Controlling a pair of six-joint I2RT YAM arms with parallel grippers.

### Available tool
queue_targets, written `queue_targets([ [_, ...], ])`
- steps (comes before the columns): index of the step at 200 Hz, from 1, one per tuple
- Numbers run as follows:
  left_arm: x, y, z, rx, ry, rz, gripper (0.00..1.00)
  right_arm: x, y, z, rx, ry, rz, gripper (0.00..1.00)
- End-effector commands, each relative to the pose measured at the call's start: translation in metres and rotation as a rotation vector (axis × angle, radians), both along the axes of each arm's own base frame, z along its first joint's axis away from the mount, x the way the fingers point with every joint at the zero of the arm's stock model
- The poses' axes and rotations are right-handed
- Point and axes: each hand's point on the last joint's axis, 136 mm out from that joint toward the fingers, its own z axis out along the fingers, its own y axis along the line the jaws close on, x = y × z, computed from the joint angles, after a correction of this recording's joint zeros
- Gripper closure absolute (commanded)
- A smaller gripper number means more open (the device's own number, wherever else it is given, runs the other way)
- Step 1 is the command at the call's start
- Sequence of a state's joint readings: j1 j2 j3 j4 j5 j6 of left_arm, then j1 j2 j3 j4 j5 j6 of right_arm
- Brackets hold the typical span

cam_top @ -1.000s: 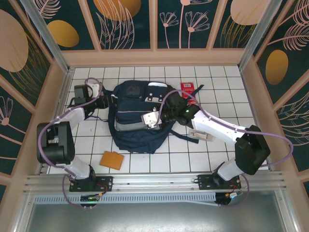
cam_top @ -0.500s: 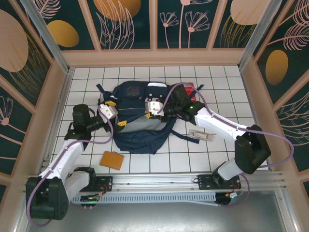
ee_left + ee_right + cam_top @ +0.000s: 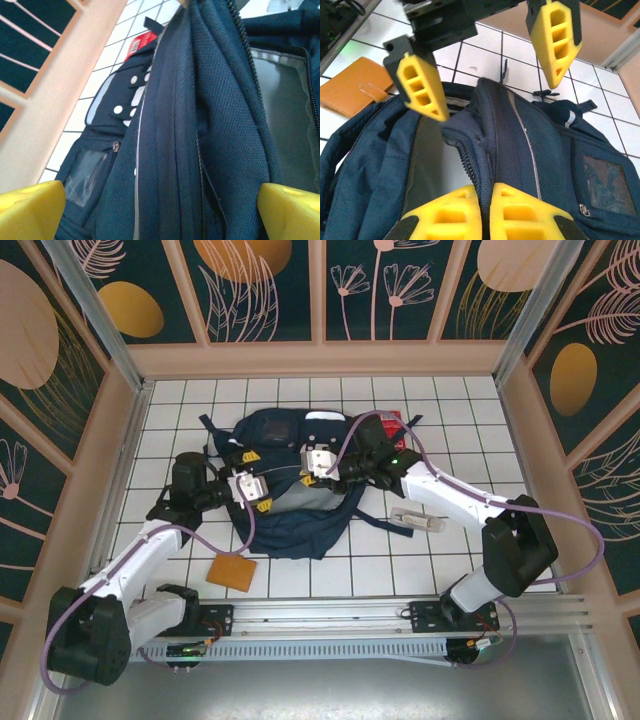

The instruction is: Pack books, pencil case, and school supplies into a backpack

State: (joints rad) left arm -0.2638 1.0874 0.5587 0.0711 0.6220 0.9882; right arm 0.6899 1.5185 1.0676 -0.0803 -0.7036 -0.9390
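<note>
The dark navy backpack (image 3: 290, 510) lies in the middle of the tiled floor, its main compartment open onto pale grey lining (image 3: 432, 155). My right gripper (image 3: 486, 210) is shut on the zipper edge of the backpack's front flap (image 3: 492, 125) and holds it up. My left gripper (image 3: 249, 480) stands wide open at the left end of the same raised flap, its yellow fingers (image 3: 420, 87) on either side of the fabric without touching. Of the school supplies, an orange pad (image 3: 232, 570), a red rectangle (image 3: 392, 420) and a pale slim piece (image 3: 418, 520) lie outside. Books and pencil case are out of view.
Wooden walls (image 3: 120, 440) enclose the tiled floor on three sides. Black straps (image 3: 385, 525) trail from the backpack's right side toward the pale piece. The orange pad lies near the front rail (image 3: 320, 615), below the left arm.
My left arm moved in from the backpack's left edge to the raised flap. The right gripper stayed shut on the flap, shifting slightly toward the back.
</note>
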Motion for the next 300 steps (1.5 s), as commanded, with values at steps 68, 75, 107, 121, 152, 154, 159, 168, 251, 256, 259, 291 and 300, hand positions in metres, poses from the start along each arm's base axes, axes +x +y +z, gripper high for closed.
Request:
queue_targets([
  [68, -0.036, -0.033, 0.042, -0.208, 0.315, -0.12, 0.01, 0.027, 0.0, 0.033, 0.103, -0.014, -0.101, 1.0],
  [75, -0.043, -0.034, 0.041, -0.205, 0.348, -0.145, 0.01, 0.026, 0.001, 0.034, 0.109, -0.01, -0.095, 1.0],
  [107, -0.033, -0.031, 0.039, -0.185, 0.304, -0.1, 0.01, 0.018, 0.005, 0.037, 0.133, 0.006, -0.049, 1.0],
  [121, -0.014, -0.025, 0.029, -0.129, 0.203, -0.001, 0.01, 0.009, 0.007, 0.039, 0.148, 0.027, -0.009, 1.0],
  [152, 0.01, -0.025, -0.007, 0.104, 0.096, 0.094, 0.01, 0.013, 0.008, 0.046, 0.198, 0.067, -0.048, 0.97],
  [154, 0.012, -0.026, -0.007, 0.109, 0.097, 0.102, 0.01, 0.013, 0.008, 0.047, 0.202, 0.068, -0.05, 0.96],
  [159, 0.018, -0.027, -0.007, 0.113, 0.104, 0.129, 0.05, 0.013, 0.009, 0.048, 0.207, 0.072, -0.052, 0.94],
  [168, 0.033, -0.026, -0.002, 0.077, 0.121, 0.215, 0.19, 0.012, 0.008, 0.049, 0.215, 0.084, -0.057, 0.91],
  [251, 0.078, -0.009, 0.029, -0.17, 0.186, 0.561, 0.92, 0.096, -0.133, 0.025, 0.703, 1.123, -1.428, 0.32],
  [256, 0.078, -0.008, 0.029, -0.176, 0.188, 0.57, 0.93, 0.092, -0.141, 0.01, 0.702, 1.222, -1.486, 0.31],
  [259, 0.078, -0.007, 0.029, -0.181, 0.19, 0.577, 0.93, 0.088, -0.141, 0.003, 0.692, 1.272, -1.488, 0.31],
  [291, 0.078, 0.004, 0.029, -0.195, 0.183, 0.639, 0.94, 0.072, -0.157, -0.058, 0.675, 1.525, -1.602, 0.28],
  [300, 0.078, 0.006, 0.028, -0.2, 0.188, 0.653, 0.94, 0.075, -0.153, -0.069, 0.629, 1.556, -1.576, 0.29],
])
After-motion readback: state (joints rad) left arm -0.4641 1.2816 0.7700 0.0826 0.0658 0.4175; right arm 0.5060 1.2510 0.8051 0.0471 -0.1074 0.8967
